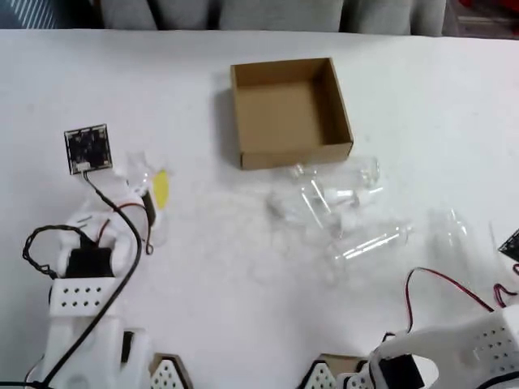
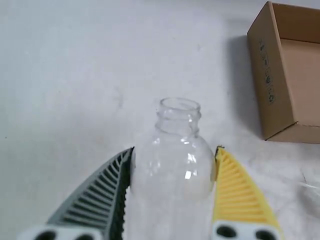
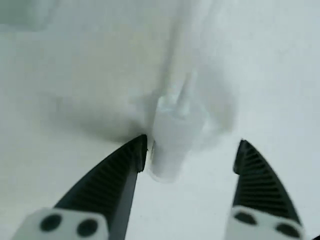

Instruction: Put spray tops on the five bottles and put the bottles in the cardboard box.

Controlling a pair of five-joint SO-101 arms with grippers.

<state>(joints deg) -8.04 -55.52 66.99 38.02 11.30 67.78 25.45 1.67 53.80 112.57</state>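
Step in hand: we judge this to be the capping of the first bottle. No capped bottle is to be seen, and the cardboard box (image 1: 296,154) has nothing in it.

Left gripper (image 2: 175,150): narrowed onto a clear bottle (image 2: 177,125). The grey finger and the yellow finger each press a shoulder of it, and the bare neck points straight out ahead of the fingertips. The box lies ahead of this gripper, off to the yellow finger's side and well apart.

Right gripper (image 3: 194,141): spread wide, holding nothing. A white spray top (image 3: 172,135) lies on the table (image 3: 60,75) between the fingers. It is just beside one black finger and apart from the other, with its thin tube trailing away ahead.

The other clear bottles and tops (image 1: 340,211) lie in a loose heap beside the box.

Next move, as we judge it: the right gripper should centre on the top and pinch it. It then has to carry the top over and feed the tube into the open neck held by the left. The top may skid as the jaws close off-centre.
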